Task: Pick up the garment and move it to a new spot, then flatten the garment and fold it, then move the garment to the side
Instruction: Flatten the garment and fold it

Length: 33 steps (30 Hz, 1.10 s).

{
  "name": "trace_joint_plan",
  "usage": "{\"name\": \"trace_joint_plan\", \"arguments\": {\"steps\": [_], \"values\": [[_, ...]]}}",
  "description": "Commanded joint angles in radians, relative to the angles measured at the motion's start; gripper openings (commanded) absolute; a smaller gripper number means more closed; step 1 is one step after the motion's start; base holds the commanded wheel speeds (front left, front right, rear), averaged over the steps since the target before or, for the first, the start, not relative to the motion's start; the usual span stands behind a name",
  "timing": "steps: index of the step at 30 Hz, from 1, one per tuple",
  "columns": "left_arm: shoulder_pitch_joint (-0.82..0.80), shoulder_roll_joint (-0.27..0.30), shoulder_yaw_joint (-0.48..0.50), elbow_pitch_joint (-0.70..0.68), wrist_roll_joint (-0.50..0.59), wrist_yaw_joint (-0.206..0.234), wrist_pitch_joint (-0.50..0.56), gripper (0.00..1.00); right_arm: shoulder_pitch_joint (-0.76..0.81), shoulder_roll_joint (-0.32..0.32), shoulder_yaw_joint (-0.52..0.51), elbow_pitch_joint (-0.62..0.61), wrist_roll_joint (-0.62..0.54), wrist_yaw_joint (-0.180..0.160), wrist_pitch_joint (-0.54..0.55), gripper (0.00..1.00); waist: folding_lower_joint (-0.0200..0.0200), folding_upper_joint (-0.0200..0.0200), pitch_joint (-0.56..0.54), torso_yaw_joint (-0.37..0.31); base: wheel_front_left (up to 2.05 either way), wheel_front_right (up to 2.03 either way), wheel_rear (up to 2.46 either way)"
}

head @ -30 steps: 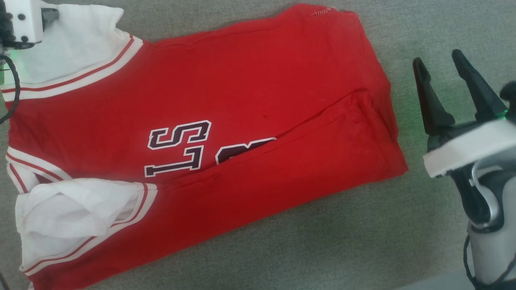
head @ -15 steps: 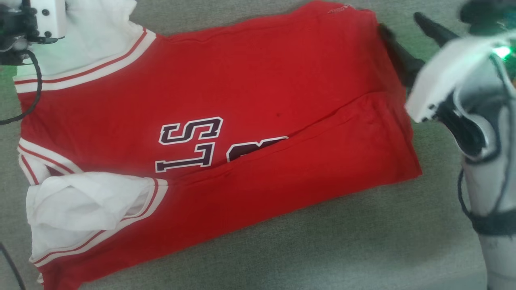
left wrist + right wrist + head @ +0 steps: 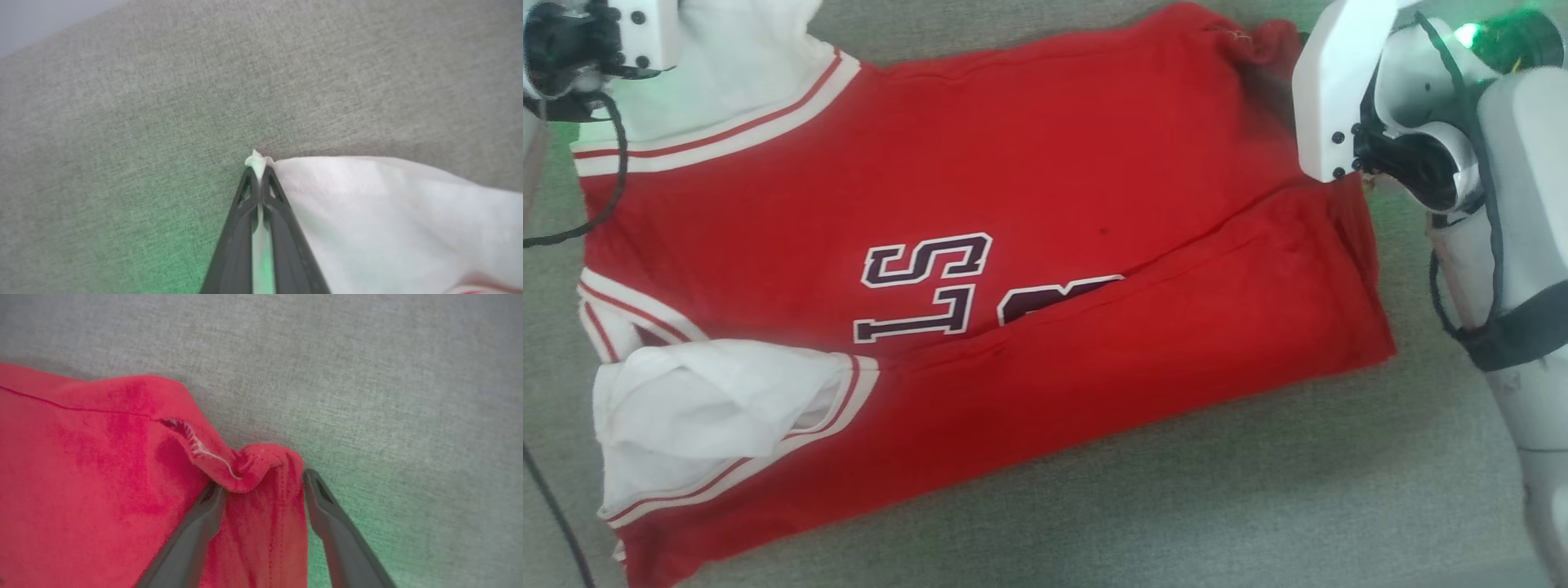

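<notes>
The garment (image 3: 1029, 171), a red jersey with black lettering and striped trim, lies flat on grey cloth with its near long edge folded over. My left gripper (image 3: 257, 169) is shut on the corner of a white panel (image 3: 388, 204). Its white wrist housing (image 3: 645, 28) sits at the far left of the head view. My right gripper (image 3: 263, 484) is open, its fingers (image 3: 204, 522) straddling the bunched red hem corner (image 3: 253, 469). That corner (image 3: 1258, 41) lies at the far right beside the right wrist housing (image 3: 1331, 90).
Grey woven cloth (image 3: 1176, 506) covers the whole surface around the jersey. A loose white panel (image 3: 703, 400) is rumpled at the near left. A black cable (image 3: 613, 171) hangs from the left wrist over the jersey's left edge.
My right gripper has swung from beside the jersey's right edge up to its far right corner, which is now bunched between the fingers. The camera has shifted slightly.
</notes>
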<state>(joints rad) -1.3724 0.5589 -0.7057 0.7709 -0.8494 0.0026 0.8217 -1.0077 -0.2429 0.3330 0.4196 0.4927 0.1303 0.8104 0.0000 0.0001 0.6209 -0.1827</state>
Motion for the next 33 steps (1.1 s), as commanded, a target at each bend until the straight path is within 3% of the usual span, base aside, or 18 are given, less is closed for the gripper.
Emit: {"name": "trace_joint_plan", "arguments": {"steps": [1,13,19,27,33], "values": [[0.036,-0.016,-0.016,0.020,0.009,-0.006,-0.004,0.00,0.013,0.005,0.038,0.027,0.007,0.000,0.012,0.00,0.0000,-0.0001,-0.002,0.007,0.00,0.00,0.00],[0.009,-0.042,-0.014,-0.001,-0.003,-0.049,-0.050,0.00,0.020,-0.115,0.074,0.056,0.033,-0.001,-0.078,0.00,0.0000,-0.0001,-0.087,0.087,0.00,0.00,0.00],[0.039,-0.042,-0.014,-0.048,-0.029,-0.042,-0.025,0.00,0.073,-0.174,0.068,0.016,0.039,-0.001,-0.089,0.00,0.0000,-0.0001,-0.162,0.138,0.00,0.00,0.00],[0.128,0.003,-0.028,-0.186,-0.046,-0.001,0.033,0.00,0.175,-0.237,0.055,-0.080,0.066,-0.001,-0.030,0.00,0.0000,-0.0001,-0.246,0.188,0.00,0.00,0.00],[0.251,0.050,-0.034,-0.376,-0.081,0.070,0.098,0.00,0.299,-0.298,0.021,-0.173,0.101,-0.001,0.042,0.00,0.0000,-0.0001,-0.300,0.225,0.00,0.00,0.00]]}}
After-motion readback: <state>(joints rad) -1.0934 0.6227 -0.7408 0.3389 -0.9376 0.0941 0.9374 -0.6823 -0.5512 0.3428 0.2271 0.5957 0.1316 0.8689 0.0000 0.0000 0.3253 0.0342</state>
